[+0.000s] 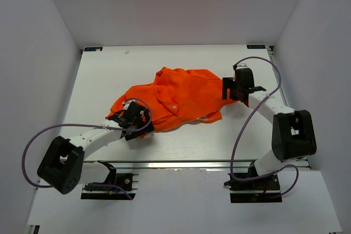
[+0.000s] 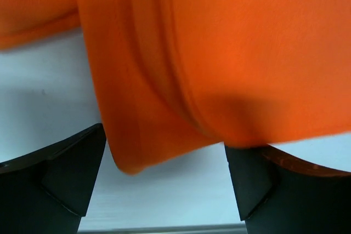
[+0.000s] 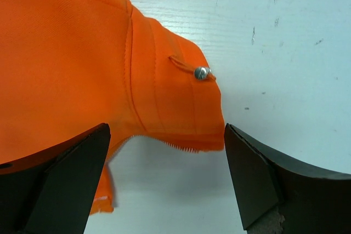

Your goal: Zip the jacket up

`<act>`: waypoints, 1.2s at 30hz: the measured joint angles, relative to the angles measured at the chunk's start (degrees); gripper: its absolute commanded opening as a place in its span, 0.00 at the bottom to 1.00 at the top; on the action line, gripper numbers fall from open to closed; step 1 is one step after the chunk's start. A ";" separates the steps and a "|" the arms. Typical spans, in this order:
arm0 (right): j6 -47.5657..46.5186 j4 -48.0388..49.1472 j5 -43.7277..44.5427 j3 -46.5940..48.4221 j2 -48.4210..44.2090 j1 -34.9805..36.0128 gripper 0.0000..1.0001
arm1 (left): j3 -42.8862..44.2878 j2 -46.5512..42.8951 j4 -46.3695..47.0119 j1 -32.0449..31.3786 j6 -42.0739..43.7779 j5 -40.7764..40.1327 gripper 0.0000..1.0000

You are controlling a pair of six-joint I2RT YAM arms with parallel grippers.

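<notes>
The bright orange jacket (image 1: 175, 98) lies crumpled on the middle of the white table. My left gripper (image 1: 133, 120) is open at the jacket's near-left edge; in the left wrist view a rounded orange fold (image 2: 148, 135) hangs between the spread fingers (image 2: 66, 173) without being pinched. My right gripper (image 1: 233, 90) is open at the jacket's right edge. In the right wrist view an orange corner with a silver snap (image 3: 202, 72) and a run of pale zipper teeth (image 3: 181, 146) lies between and just ahead of the fingers (image 3: 258, 179).
White walls enclose the table (image 1: 109, 75) on the left, back and right. The table's near edge runs along an aluminium rail (image 1: 181, 164) by the arm bases. Purple cables loop from both arms.
</notes>
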 measured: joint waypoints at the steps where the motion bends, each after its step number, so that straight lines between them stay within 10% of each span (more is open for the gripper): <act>1: -0.37 0.81 0.09 0.00 0.87 0.00 0.89 | 0.50 1.14 0.87 0.07 0.24 -0.37 0.98; 4: -0.59 3.28 0.07 0.00 3.98 -0.22 0.89 | 1.97 3.96 3.52 0.46 1.11 -2.01 0.78; 8: -0.57 5.70 -2.03 -0.04 6.43 -0.76 0.72 | 4.09 8.15 6.71 1.33 2.49 -2.89 0.00; 13: -1.14 8.33 -7.30 0.09 6.51 -1.25 0.00 | 9.68 10.80 5.97 2.27 4.70 -7.87 0.00; 23: 0.94 10.19 -12.26 1.77 -0.48 -1.33 0.00 | 18.01 -13.07 7.04 2.62 10.21 -19.34 0.00; 36: -1.81 11.85 -6.03 20.39 -27.65 -0.96 0.00 | 36.41 -24.85 13.68 2.62 19.98 -7.61 0.00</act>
